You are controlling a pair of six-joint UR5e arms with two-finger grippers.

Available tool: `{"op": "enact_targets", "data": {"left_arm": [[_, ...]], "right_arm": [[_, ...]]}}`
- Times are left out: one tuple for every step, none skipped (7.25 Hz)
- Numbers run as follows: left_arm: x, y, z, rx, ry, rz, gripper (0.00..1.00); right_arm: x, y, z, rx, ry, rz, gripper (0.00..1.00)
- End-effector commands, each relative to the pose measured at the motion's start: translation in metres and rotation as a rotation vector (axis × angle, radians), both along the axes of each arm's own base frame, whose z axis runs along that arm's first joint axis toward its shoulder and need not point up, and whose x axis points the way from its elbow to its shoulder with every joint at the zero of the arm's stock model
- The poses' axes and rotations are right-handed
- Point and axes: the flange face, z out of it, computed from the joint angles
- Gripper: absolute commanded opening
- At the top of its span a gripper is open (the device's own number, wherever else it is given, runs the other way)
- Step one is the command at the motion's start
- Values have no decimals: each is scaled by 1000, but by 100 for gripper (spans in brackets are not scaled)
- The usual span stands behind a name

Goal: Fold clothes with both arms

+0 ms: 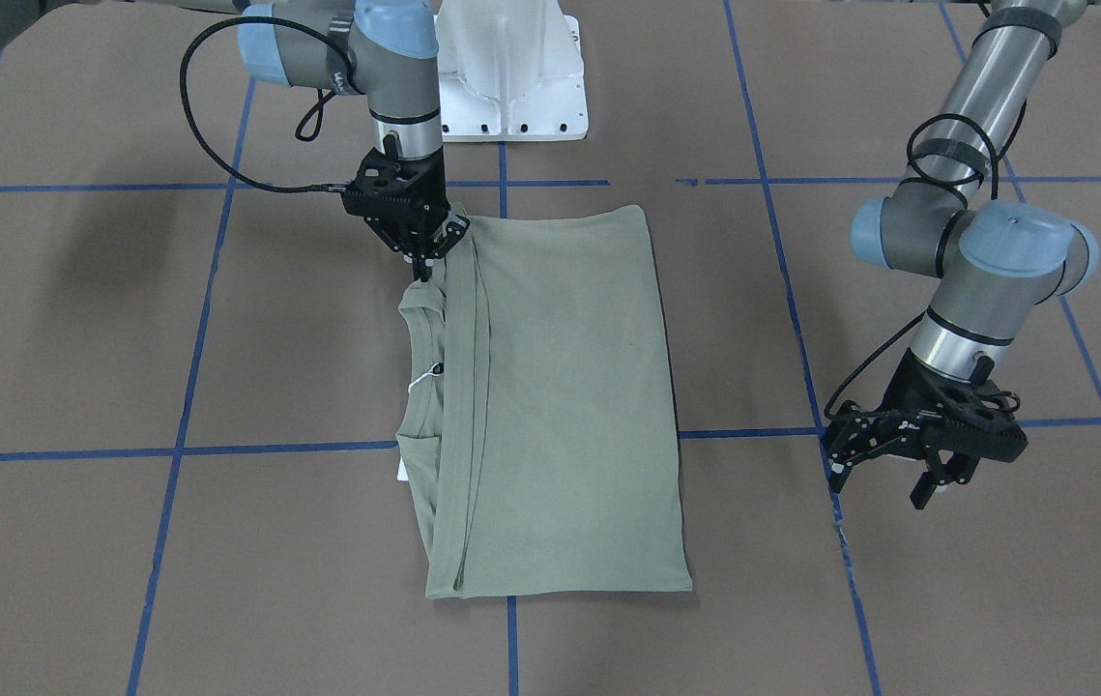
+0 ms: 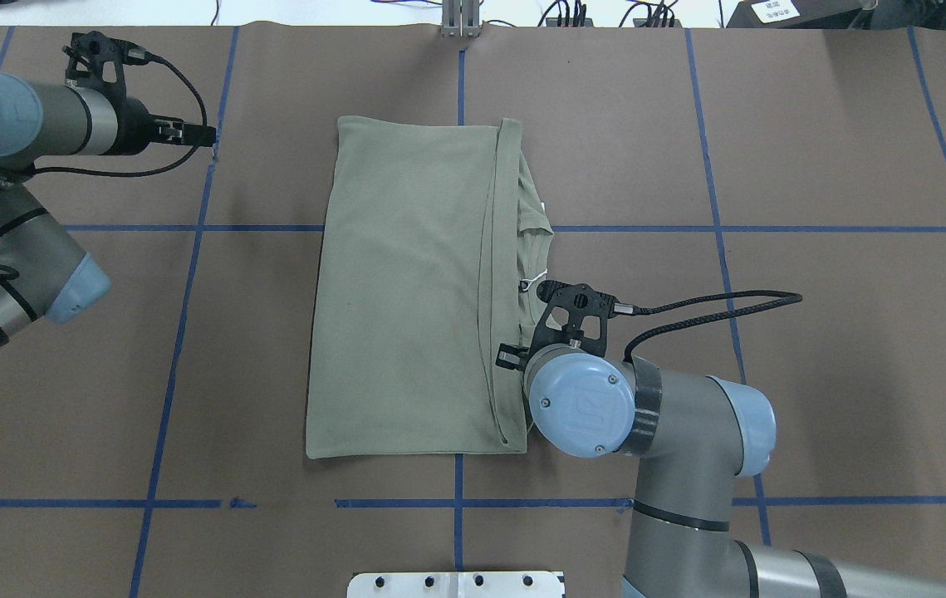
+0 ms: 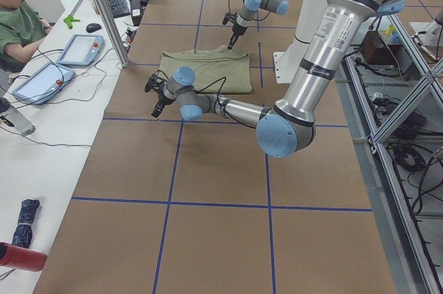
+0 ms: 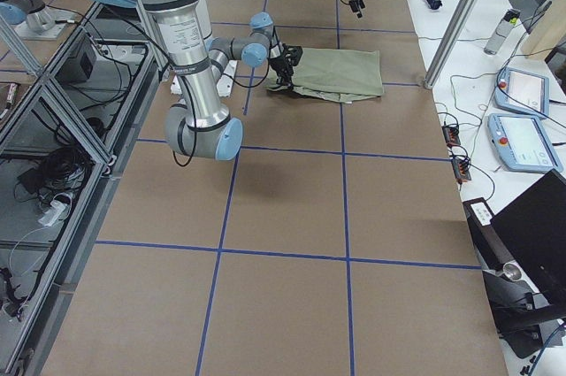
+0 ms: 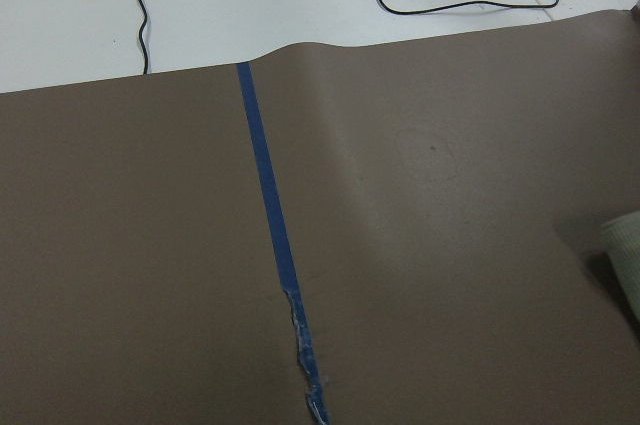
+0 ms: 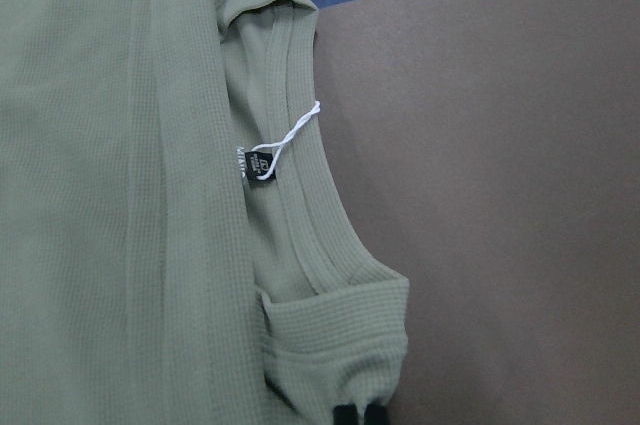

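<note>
The sage-green shirt lies folded into a long rectangle in the middle of the table. Its ribbed collar, black neck label and white tag string show along one side. My right gripper points down at a tilt at the shirt's edge beside the collar. Its fingertips sit close together on the folded fabric, so it is shut on the shirt. My left gripper hovers open and empty over bare table, well away from the shirt's far side. A pale corner of the shirt shows in the left wrist view.
Brown paper with blue tape lines covers the table. The white pedestal base stands at the robot's side. A person sits at a side desk with tablets. A bottle and cables lie there too.
</note>
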Motion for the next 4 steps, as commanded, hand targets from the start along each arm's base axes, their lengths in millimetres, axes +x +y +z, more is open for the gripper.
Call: {"op": "enact_targets", "data": {"left_arm": [[-1, 2, -6, 10, 8, 1, 100], [0, 1, -7, 10, 8, 1, 100], [0, 1, -7, 10, 8, 1, 100], [-1, 2, -6, 10, 8, 1, 100]], "right_arm": [[6, 8, 17, 6, 30, -16, 0], [10, 3, 18, 25, 43, -30, 0], [11, 0, 15, 24, 37, -31, 99], [18, -7, 5, 15, 18, -36, 100]]}}
